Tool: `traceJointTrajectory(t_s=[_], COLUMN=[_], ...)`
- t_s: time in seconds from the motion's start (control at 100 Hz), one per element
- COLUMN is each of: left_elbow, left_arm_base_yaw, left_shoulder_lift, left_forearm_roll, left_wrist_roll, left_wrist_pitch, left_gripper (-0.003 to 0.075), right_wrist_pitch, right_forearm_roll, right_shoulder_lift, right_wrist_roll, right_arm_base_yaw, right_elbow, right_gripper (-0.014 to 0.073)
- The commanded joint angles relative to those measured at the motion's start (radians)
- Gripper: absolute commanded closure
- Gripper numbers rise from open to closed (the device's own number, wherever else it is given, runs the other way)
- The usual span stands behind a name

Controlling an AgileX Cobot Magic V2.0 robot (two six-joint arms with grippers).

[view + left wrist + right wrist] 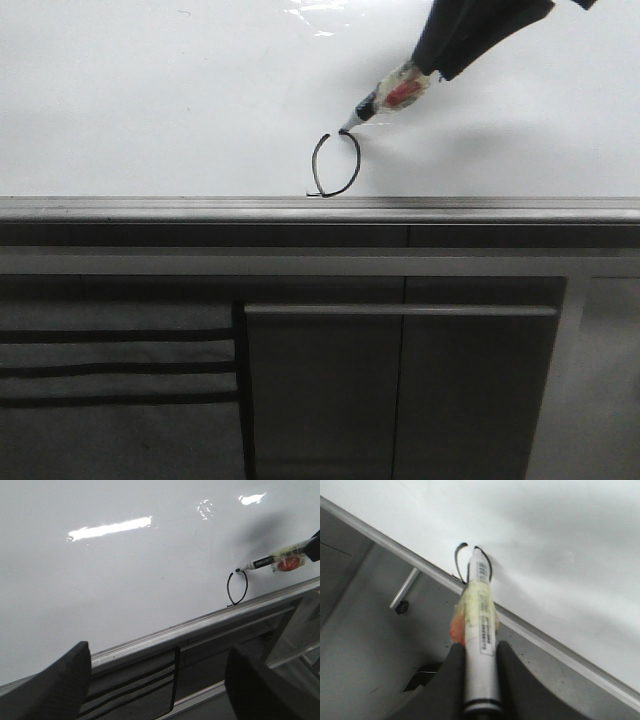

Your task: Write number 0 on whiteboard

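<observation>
Right gripper [479, 652] clamped on the marker [385, 100], tip must bridge the zero's [335, 165] small top gap on the whiteboard [150, 100]

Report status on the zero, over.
Right gripper shut on marker pen, tip at the oval's top. Left gripper open, empty. Number 0 nearly closed on whiteboard. Nothing obstructing.

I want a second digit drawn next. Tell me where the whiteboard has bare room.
The whiteboard is bare left of the number 0, down to the grey frame edge. It is crowded right of and above the 0: the marker in the right hand slants in there, tip at the oval's top.
</observation>
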Motion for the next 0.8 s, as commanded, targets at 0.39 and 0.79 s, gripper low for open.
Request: traceJointTrajectory(t_s=[0.39,0.79], left_elbow=[-0.048,-0.208], left_arm_base_yaw=[-0.013,-0.329], left_shoulder_lift=[0.034,0.37], left_forearm_roll=[-0.04,-0.211], left_wrist_roll=[0.143,0.531], left_wrist_pitch=[0.106,0.217], left_gripper=[0.0208,0.0208], right_wrist_pitch=[0.094,0.158], right_forearm_roll=[0.066,0.223], right_shoulder_lift=[-0.31,-0.384], right_wrist_roll=[-0.476,-1.006], right_arm_base_yaw=[0.052,0.052], right_elbow=[0.142,0.204], right_gripper=[0.0608,0.0608])
